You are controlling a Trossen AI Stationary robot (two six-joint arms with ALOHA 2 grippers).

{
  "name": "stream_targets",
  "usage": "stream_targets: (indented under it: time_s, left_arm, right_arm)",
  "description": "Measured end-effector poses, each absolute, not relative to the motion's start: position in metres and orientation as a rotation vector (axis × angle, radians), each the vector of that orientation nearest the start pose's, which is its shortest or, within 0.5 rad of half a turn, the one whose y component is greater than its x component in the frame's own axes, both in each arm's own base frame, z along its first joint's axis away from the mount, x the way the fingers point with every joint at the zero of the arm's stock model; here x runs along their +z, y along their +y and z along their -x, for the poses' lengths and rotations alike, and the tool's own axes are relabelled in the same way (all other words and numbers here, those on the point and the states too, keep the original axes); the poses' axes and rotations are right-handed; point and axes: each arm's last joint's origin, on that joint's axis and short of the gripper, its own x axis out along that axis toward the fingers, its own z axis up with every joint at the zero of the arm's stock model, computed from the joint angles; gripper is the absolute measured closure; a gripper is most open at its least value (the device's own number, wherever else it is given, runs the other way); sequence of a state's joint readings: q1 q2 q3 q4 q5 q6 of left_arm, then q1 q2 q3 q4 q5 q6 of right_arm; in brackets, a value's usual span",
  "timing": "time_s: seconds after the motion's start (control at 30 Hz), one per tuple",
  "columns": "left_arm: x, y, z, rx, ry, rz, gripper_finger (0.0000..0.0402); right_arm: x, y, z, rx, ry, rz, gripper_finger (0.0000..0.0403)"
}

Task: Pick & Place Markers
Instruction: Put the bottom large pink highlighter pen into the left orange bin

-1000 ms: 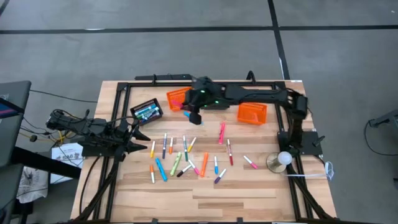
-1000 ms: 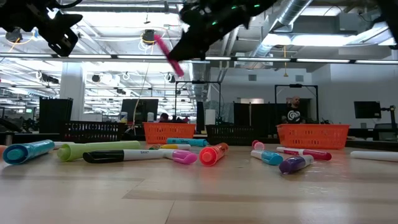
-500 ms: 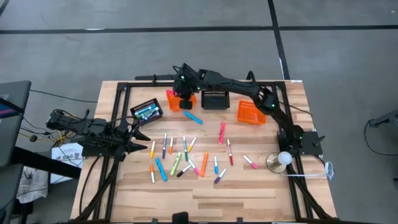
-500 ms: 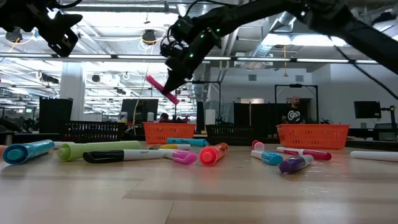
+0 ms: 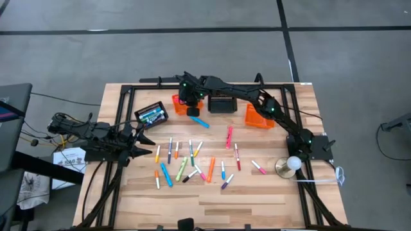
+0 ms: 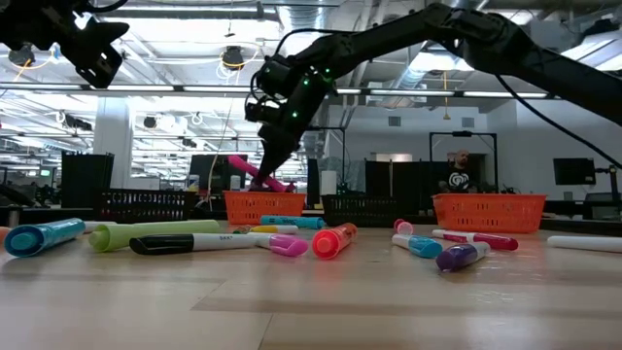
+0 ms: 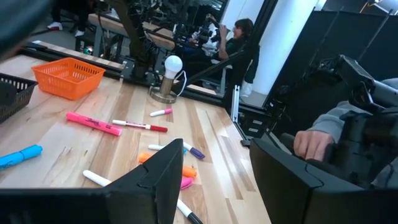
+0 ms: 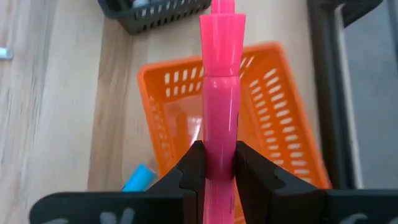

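My right gripper [image 5: 187,97] is shut on a pink marker [image 8: 221,81] and hovers over the left orange basket [image 5: 182,104] at the table's far side. The marker also shows in the low view [image 6: 250,169], slanting down just above that basket's rim [image 6: 262,204]. Several markers [image 5: 191,162] in many colours lie flat on the wood at mid-table, and a light blue one [image 5: 199,120] lies just near of the basket. My left gripper [image 5: 149,147] stands open, raised by the table's left edge, with nothing between its fingers [image 7: 168,174]. My right gripper pinches the pink marker's barrel [image 8: 220,158] between its two fingers. The marker lies across the fingers and sticks out on both sides of them. The fingers slant down toward the table's far left. The marker is lifted clear, tilted, its free end [image 6: 236,159] over the orange basket.
A black mesh basket [image 5: 221,102] and a second orange basket [image 5: 259,115] stand to the right of the first. A black basket holding markers [image 5: 152,115] stands at the left. A lamp with a white bulb [image 5: 292,164] stands by the right arm's base. A person sits beyond the table [image 7: 239,34].
My right gripper has gone down over the left orange basket, tipping its fingers further down. The pink marker has gone with it, sinking from high above the table to just over the basket's rim.
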State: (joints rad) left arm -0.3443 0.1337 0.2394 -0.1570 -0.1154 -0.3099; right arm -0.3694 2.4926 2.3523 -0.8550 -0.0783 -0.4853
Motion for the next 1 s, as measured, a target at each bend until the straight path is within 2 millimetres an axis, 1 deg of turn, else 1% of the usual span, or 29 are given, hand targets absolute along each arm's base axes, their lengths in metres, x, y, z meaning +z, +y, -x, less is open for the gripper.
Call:
stream_targets:
  time_s: [0.4, 1.0]
  left_arm:
    - [0.2193, -0.0279, -0.0878, -0.219, 0.085, 0.297, 0.0216]
    - [0.2193, -0.0279, -0.0878, -0.219, 0.085, 0.297, 0.0216]
  right_arm:
    - [0.2078, -0.1901, -0.4980, -0.024, 1.028, 0.277, 0.0333]
    - [0.2050, -0.1885, -0.4942, -0.004, 1.072, 0.261, 0.0331]
